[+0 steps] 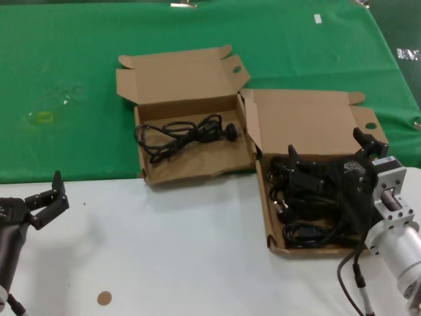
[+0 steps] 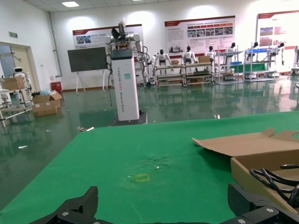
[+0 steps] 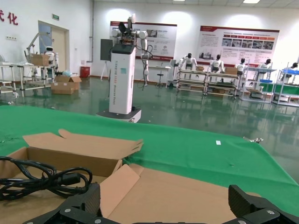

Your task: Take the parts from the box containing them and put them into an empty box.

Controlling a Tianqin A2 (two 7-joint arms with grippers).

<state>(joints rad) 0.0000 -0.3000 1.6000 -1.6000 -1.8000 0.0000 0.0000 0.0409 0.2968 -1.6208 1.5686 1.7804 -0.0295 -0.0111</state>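
Observation:
The larger brown box (image 1: pixel 264 197) sits at the right, half on the white table, with several black cords (image 1: pixel 306 220) piled in it. My right gripper (image 1: pixel 329 153) hangs open just over that pile, nothing between its fingers; in the right wrist view the right gripper (image 3: pixel 168 205) faces the box's raised lid (image 3: pixel 187 196). The smaller brown box (image 1: pixel 191 168) lies on the green cloth left of it and holds one looped cord (image 1: pixel 181 135); that cord (image 3: pixel 42 179) shows in the right wrist view too. My left gripper (image 1: pixel 49 201) is parked open at the near left.
A green cloth (image 1: pixel 66 66) covers the far half, with a yellow mark (image 1: pixel 43 117) on it. The white table (image 1: pixel 164 250) carries a small brown disc (image 1: pixel 104 298). In the left wrist view the left gripper (image 2: pixel 163 205) faces the cloth, the smaller box (image 2: pixel 254 170) beside it.

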